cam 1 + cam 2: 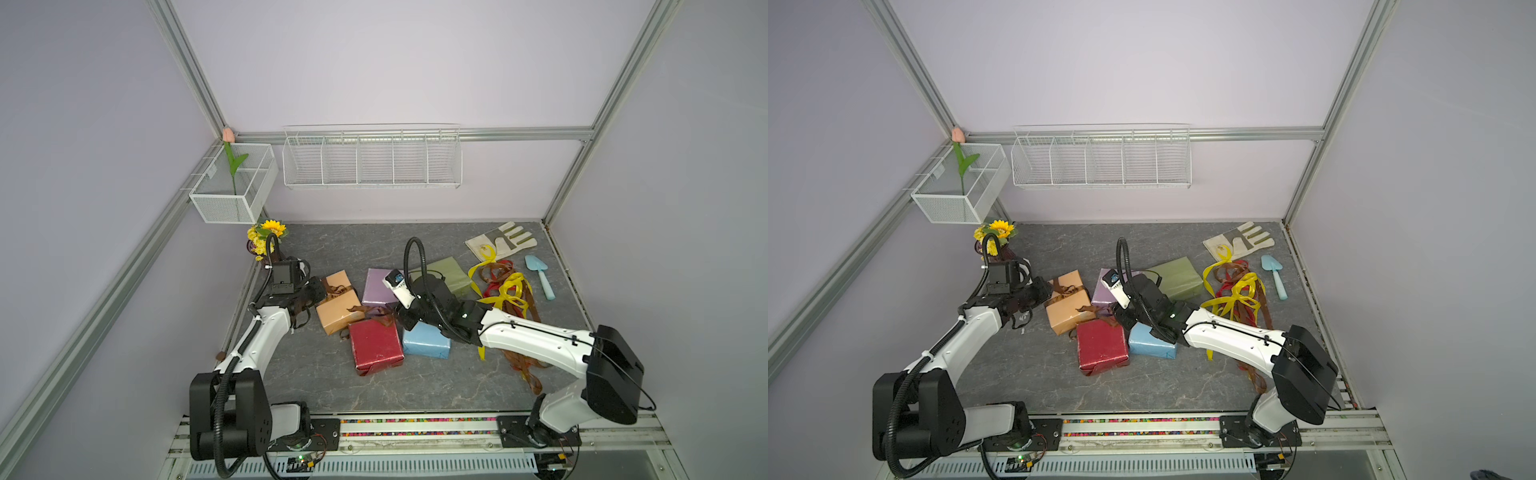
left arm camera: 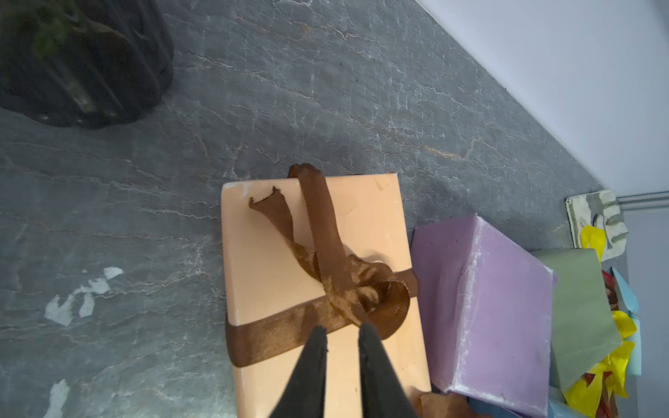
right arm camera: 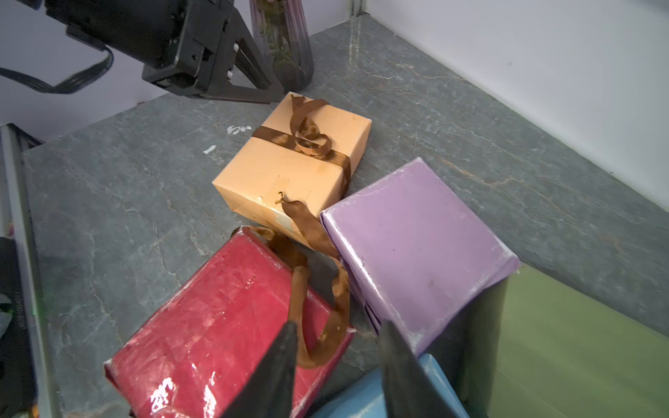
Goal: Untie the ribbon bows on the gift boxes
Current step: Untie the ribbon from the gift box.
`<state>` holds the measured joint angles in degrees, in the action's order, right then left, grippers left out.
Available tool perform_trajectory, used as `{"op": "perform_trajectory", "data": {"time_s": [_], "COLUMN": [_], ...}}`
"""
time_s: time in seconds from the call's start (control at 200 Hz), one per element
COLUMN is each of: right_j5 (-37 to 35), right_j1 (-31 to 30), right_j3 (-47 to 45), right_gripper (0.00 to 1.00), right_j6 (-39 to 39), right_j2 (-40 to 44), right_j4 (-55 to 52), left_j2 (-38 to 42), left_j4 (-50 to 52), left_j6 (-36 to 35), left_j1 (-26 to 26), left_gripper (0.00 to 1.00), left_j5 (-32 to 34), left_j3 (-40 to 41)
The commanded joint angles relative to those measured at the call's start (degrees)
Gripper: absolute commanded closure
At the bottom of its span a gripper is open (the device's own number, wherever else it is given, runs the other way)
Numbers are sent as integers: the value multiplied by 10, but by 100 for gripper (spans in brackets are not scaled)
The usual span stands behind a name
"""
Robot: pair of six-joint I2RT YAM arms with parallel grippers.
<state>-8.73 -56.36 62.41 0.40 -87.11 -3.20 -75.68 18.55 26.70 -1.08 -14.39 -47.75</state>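
A dark ribbed vase (image 2: pixel 83 61) of yellow flowers (image 1: pixel 266 237) stands on the grey marbled tabletop (image 1: pixel 415 374), near the left gripper's fingers (image 2: pixel 307 362). A canvas work glove (image 1: pixel 500 241) and a pale blue trowel (image 1: pixel 539 276) lie well apart from the right gripper's fingers (image 3: pixel 278 362). A long wire basket (image 1: pixel 372 160) and a mesh basket (image 1: pixel 232 195) holding a tulip (image 1: pixel 227 135) hang far beyond both.

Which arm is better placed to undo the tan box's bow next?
Left, likely: left fingers sit at the brown bow on the tan box; right fingers hang by the red box.
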Motion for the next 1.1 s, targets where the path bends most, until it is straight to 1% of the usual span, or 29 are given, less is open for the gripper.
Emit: {"op": "perform_trajectory", "data": {"time_s": [0.0, 0.08, 0.175, 0.315, 0.4, 0.49, 0.64, 0.745, 0.9, 1.065, 1.095], "right_j5": [-42, -42, -38, -30, -25, -20, -15, -12, -9, -7, -6], "right_j1": [-2, -2, -2, -2, -2, -2, -2, -1, -2, -2, -2], "right_j3": [-12, -19, -26, -33, -36, -40, -48, -53, -56, -65, -65], "right_gripper": [47, 42, 39, 37, 36, 36, 35, 35, 35, 35, 35], "right_j6": [3, 4, 6, 7, 10, 13, 17, 19, 23, 30, 31], "right_j2": [26, 36, 42, 44, 44, 44, 47, 47, 43, 43, 43], "right_j4": [-27, -27, -27, -26, -24, -22, -17, -13, -12, -6, -5], "left_j2": [-25, -39, -59, -93, -108, -122, -147, -169, -214, -226, -226], "left_j4": [10, 12, 17, 20, 19, 22, 25, 28, 60, 93, 99], "left_j6": [8, 9, 10, 10, 10, 11, 7, -1, -25, -55, -64], "left_j1": [-3, -12, -25, -41, -48, -52, -52, -52, -53, -52, -52], "left_gripper": [72, 65, 59, 58, 62, 72, 100, 100, 100, 100, 91], "left_j5": [-18, -12, 2, 16, 25, 28, 32, 33, 39, 87, 93], "left_j3": [-15, -23, -38, -64, -79, -92, -116, -154, -236, -279, -283]}}
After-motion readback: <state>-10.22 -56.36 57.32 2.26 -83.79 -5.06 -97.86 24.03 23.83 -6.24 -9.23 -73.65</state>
